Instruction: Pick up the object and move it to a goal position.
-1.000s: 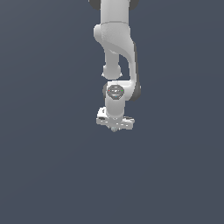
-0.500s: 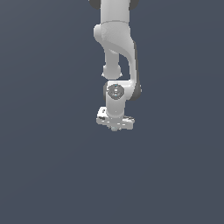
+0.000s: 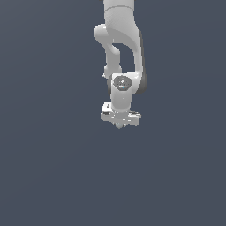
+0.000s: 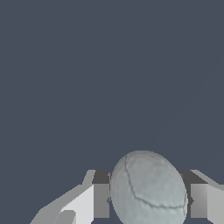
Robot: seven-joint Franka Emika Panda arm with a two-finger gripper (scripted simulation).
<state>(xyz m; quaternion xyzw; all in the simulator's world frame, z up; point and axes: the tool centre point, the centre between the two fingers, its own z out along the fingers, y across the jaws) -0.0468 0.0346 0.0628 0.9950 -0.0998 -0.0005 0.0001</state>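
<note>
Gripper [image 3: 119,125] pointed straight down, its fingers [image 4: 100,200] pinching the pale grey ball [image 4: 148,189] — the ball sat squarely between them, directly beneath the wrist.

White arm [image 3: 120,48] over dark grey floor [image 3: 48,167], pale grey ball [image 3: 119,125] between its jaws.

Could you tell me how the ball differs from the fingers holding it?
The ball is rounded, while the fingers are flat-sided and blocky. The ball's pale grey surface is mottled with faint curved seams; the fingers are plain, with white shells and darker grey inner faces. The ball is one piece sitting in the middle; the fingers are a pair, one on each side of it. Both look matte, in grey-white tones. In the exterior view the ball barely shows under the gripper.
</note>
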